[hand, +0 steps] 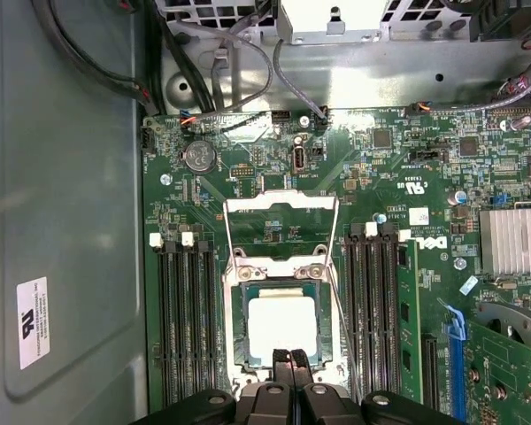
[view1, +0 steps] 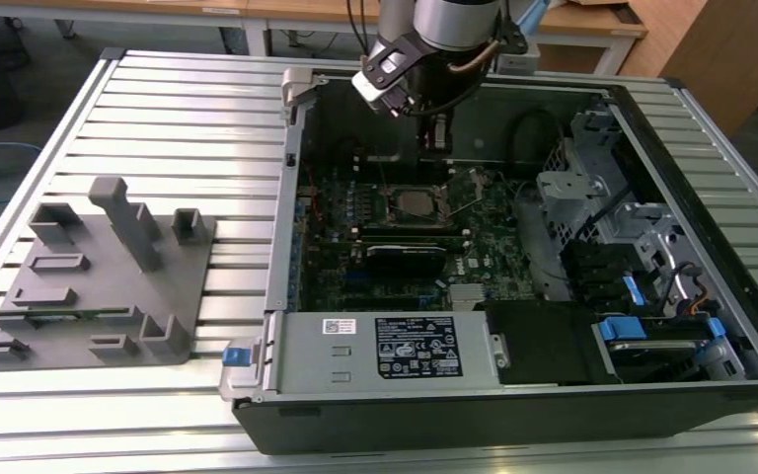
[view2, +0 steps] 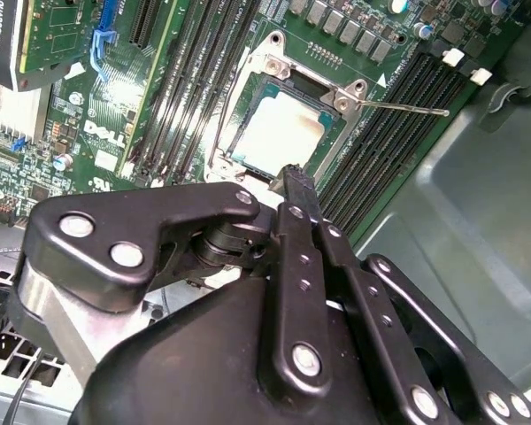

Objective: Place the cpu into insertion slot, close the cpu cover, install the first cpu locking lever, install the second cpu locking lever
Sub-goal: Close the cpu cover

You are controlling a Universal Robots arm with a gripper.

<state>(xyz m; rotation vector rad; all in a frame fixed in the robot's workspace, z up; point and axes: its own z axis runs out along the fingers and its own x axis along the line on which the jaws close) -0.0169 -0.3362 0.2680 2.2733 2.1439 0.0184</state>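
The cpu (hand: pixel 283 326) lies flat in the insertion slot (hand: pixel 237 305) on the green motherboard, its pale metal face up; the exterior view has the cpu (view1: pixel 417 203) mid-case. The cpu cover (hand: pixel 281 203) stands swung open, away from the socket. A thin lever rod (view2: pixel 407 107) sticks out from the socket's corner, unlatched. My gripper (hand: pixel 292 358) hovers just above the socket's edge, fingers shut together with nothing between them. In the second wrist view the gripper (view2: pixel 295 177) tip points at the cpu (view2: pixel 279 133). In the exterior view the gripper (view1: pixel 436 138) hangs over the board.
Black memory slots (hand: pixel 181 328) flank the socket on both sides. A graphics card (view1: pixel 406 259) sits nearby, and the grey power-supply box (view1: pixel 393 346) and drive cage (view1: pixel 603 227) fill the case. A grey parts fixture (view1: pixel 90 286) rests on the slatted table at the exterior view's left.
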